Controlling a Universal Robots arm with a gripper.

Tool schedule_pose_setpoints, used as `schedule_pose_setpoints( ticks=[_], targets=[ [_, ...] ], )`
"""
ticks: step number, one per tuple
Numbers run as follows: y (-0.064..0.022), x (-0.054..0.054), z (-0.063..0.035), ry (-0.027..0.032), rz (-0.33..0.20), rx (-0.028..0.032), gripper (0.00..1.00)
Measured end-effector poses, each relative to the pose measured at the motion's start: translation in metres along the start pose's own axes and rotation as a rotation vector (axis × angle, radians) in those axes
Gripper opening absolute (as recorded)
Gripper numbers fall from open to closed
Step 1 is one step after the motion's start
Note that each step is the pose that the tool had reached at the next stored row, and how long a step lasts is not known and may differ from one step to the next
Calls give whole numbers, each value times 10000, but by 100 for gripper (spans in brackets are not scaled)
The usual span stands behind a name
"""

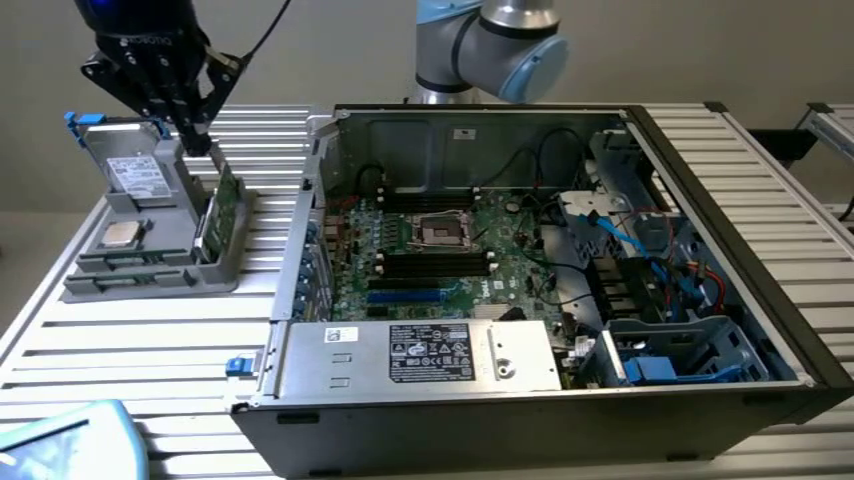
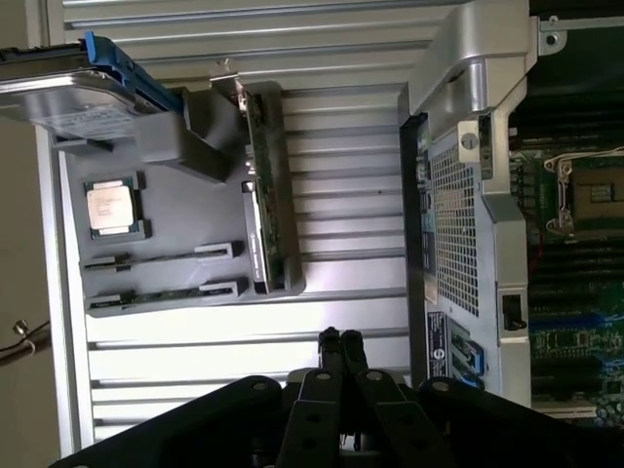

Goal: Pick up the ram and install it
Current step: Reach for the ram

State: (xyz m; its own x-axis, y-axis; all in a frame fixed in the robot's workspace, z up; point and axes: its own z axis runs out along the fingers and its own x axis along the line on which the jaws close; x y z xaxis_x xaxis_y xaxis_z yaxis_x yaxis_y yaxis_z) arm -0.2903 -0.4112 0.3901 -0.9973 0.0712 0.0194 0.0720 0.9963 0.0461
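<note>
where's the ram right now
The ram stands on edge in a narrow slot of the grey tray at the exterior view's left, next to the processor chip and outside the open computer case.

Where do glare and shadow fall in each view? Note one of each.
Exterior view: the table shines pale under even light, the case is dimmer inside. Wrist view: glare whitens the table between tray and gripper; the gripper reads as a dark silhouette.
</note>
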Motion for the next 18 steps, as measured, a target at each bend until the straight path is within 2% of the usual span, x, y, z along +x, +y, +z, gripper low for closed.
schedule_pose_setpoints(
  ticks=[2,9,13,18],
  targets=[
    [-11,62,7,50,2,3,11],
    [-54,286,28,173,8,12,11],
    [-84,407,37,211,7,15,11],
    [-95,465,50,290,-169,27,11]
  ],
)
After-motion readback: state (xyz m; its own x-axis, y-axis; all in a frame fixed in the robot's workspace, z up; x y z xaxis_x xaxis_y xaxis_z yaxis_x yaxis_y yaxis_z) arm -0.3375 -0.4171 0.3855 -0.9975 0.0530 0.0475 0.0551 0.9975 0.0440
